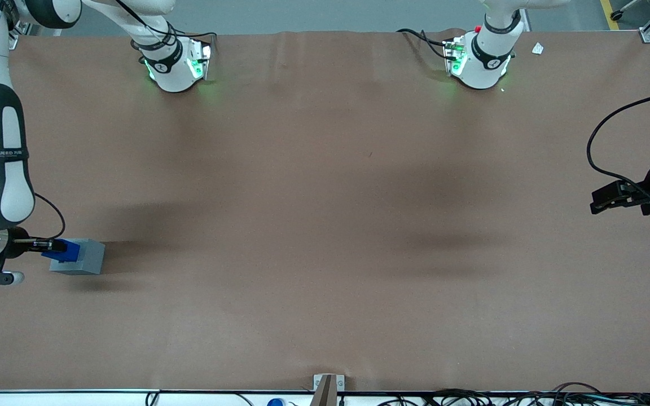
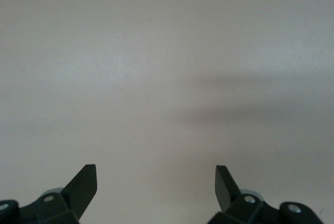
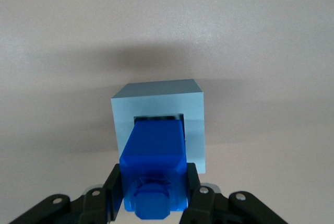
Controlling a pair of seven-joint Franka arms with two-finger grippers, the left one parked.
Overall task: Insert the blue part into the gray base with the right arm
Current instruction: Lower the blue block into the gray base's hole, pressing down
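Front view, lower left of frame: the right arm (image 1: 2, 163) reaches down the left edge, and its gripper (image 1: 40, 245) hangs directly above the gray base (image 1: 79, 257), jaws clenched on the blue part (image 1: 61, 250). The blue part sits over the base's top face, its lower end at or just entering the square socket; depth of entry cannot be told. In the wrist view the blue part (image 3: 154, 169) is pinched on two opposite side faces by the fingers (image 3: 194, 188), lined up with the socket of the gray base (image 3: 193, 114).

Judgement: both pieces look like rigid, light plastic; smooth faces may slip, so a flat-sided grip is right. The base stands loose on the brown table (image 1: 325, 225) and could shift under an off-centre push.
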